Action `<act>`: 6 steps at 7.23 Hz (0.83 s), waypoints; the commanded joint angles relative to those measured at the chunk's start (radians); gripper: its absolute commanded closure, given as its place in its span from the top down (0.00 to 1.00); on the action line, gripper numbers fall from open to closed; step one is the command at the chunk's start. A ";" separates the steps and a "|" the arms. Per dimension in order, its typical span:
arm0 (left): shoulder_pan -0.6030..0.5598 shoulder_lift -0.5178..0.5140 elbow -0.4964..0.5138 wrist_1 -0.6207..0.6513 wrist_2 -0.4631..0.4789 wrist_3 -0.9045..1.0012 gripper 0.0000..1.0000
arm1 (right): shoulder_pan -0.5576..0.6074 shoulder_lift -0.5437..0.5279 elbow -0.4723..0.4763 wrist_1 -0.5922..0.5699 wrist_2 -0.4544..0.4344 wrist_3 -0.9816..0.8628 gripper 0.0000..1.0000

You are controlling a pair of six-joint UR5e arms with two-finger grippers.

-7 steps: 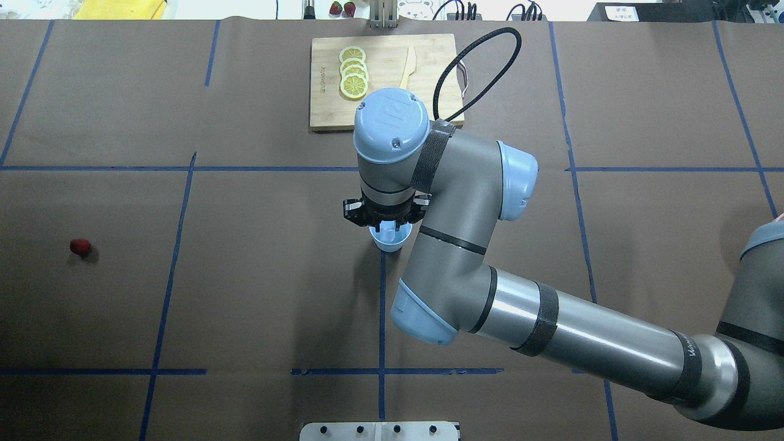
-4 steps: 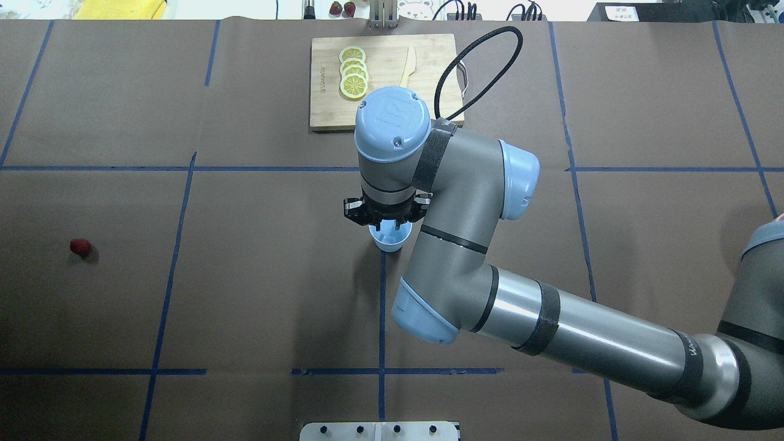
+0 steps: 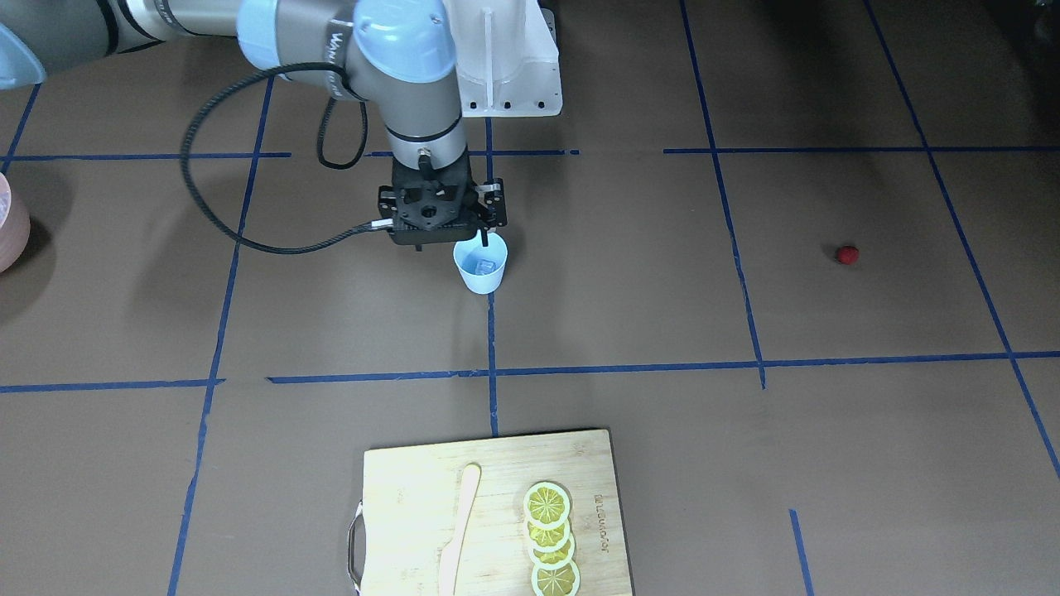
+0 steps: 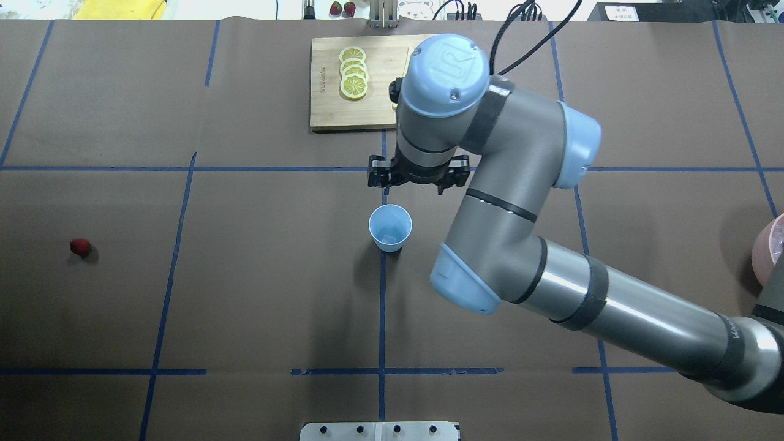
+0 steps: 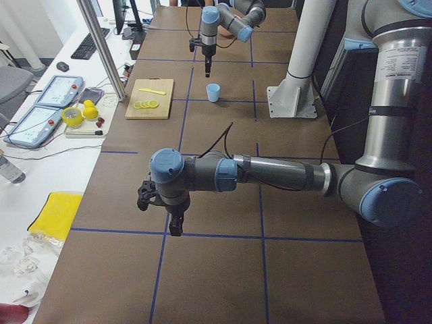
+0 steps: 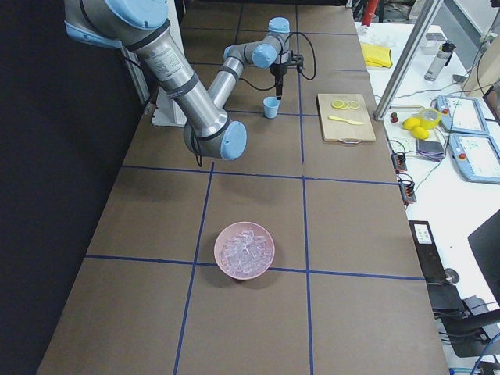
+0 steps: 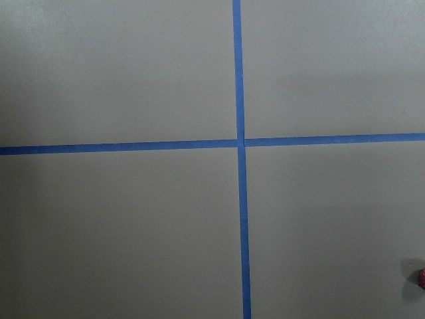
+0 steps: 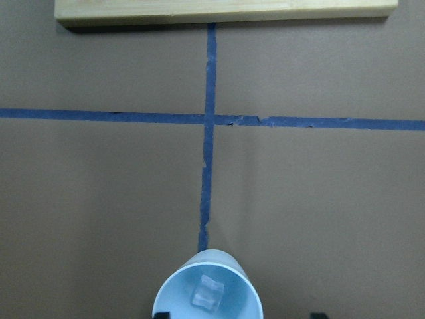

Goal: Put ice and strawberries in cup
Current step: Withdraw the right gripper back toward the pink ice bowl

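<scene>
The pale blue cup (image 4: pixel 390 228) (image 3: pixel 480 263) stands upright at the table's middle, on a blue tape line. One clear ice cube (image 8: pixel 208 293) lies in the bottom of it. My right gripper (image 3: pixel 450 245) hangs open above and just beside the cup, with nothing between its fingers. More ice (image 6: pixel 244 248) fills a pink bowl (image 6: pixel 266 262) at the robot's right end. The strawberry (image 4: pixel 79 247) (image 3: pixel 845 254) lies alone far to the robot's left. My left gripper (image 5: pixel 175 228) hovers over the table's left end; whether it is open or shut I cannot tell.
A wooden cutting board (image 4: pixel 324 104) with lemon slices (image 4: pixel 353 76) and a wooden knife lies beyond the cup. The right arm's elbow (image 4: pixel 465 285) reaches over the table from the right. The robot's white mount (image 3: pixel 509 74) stands at the near edge.
The right gripper has risen from over the cup and shifted toward the cutting board. The whole cup now shows, with the ice cube in it. The strawberry has not moved.
</scene>
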 commanded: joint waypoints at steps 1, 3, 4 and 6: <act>0.000 -0.002 -0.001 0.000 0.000 0.000 1.00 | 0.026 -0.039 0.044 -0.025 0.005 -0.011 0.99; 0.000 -0.002 -0.001 0.000 0.000 0.000 1.00 | 0.130 -0.194 0.173 -0.028 0.063 -0.155 0.99; 0.000 -0.002 -0.003 0.000 0.000 -0.009 1.00 | 0.196 -0.265 0.229 -0.033 0.102 -0.250 0.99; 0.000 -0.002 -0.003 -0.006 -0.002 -0.028 1.00 | 0.312 -0.422 0.293 -0.022 0.175 -0.466 0.99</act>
